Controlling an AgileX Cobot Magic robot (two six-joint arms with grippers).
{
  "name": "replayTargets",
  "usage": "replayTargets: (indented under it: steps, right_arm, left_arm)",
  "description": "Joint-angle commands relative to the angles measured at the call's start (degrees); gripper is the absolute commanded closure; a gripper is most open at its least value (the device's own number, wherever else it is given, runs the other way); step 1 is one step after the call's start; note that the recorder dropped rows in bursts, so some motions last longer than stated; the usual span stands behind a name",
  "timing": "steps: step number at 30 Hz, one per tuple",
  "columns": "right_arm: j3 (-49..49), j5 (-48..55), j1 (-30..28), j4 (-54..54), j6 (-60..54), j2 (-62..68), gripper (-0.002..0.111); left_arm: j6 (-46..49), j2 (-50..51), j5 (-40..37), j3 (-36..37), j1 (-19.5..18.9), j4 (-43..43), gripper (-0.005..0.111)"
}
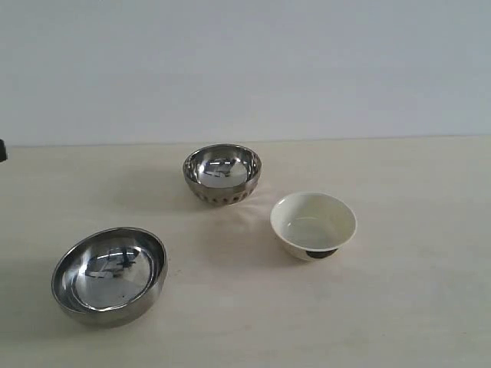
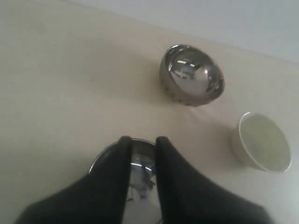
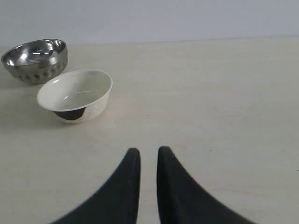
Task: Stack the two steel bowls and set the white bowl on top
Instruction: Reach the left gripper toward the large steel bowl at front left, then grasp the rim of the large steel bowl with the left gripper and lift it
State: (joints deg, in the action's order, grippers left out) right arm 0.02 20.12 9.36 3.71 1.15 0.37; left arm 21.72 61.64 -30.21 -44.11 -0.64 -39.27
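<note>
The wider smooth steel bowl sits at the front left of the table. The smaller ribbed steel bowl stands further back near the middle, and the white bowl with a dark foot sits to its front right. All three stand apart and upright. Only a small tip of my left arm shows in the exterior view. My left gripper hovers over the wide steel bowl, narrowly open with nothing held; the ribbed bowl and white bowl lie beyond it. My right gripper is narrowly open over bare table, short of the white bowl and ribbed bowl.
The bowls rest on a pale beige table that meets a plain light wall at the back. The small dark tip of my left arm pokes in at the far left edge.
</note>
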Motion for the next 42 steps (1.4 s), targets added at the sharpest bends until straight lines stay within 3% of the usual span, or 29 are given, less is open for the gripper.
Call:
replayTargets:
  steps: [1, 4, 10, 18, 36, 38, 41, 42]
  right_arm:
    - [0.0, -0.5, -0.2, -0.2, 0.0, -0.4, 0.099]
    - [0.0, -0.5, -0.2, -0.2, 0.0, -0.4, 0.099]
    - [0.0, -0.5, -0.2, -0.2, 0.0, -0.4, 0.099]
    - [0.0, -0.5, -0.2, -0.2, 0.0, -0.4, 0.099]
    - [0.0, -0.5, -0.2, -0.2, 0.0, -0.4, 0.099]
    - [0.0, -0.5, -0.2, -0.2, 0.0, -0.4, 0.099]
    - [0.0, -0.5, -0.2, -0.2, 0.0, -0.4, 0.099]
    - [0.0, -0.5, -0.2, -0.2, 0.0, -0.4, 0.099]
  left_arm:
    - [-0.8, 10.8, -1.7, -5.4, -0.2, 1.4, 0.059]
    - [-0.8, 17.0, -5.0, -7.8, -0.2, 1.4, 0.046]
    - [-0.3, 25.6, -9.1, -9.3, -0.2, 5.6, 0.046]
    - [-0.3, 29.6, -11.0, -9.3, -0.2, 8.7, 0.046]
    - [-1.4, 39.8, -10.1, -9.2, -0.2, 10.0, 0.05]
    - [-1.2, 41.6, -9.4, -9.2, -0.2, 10.0, 0.059]
    - [-1.2, 43.1, -7.5, -9.2, -0.2, 9.6, 0.097]
    - [-1.2, 43.1, -7.3, -9.2, -0.2, 9.6, 0.103]
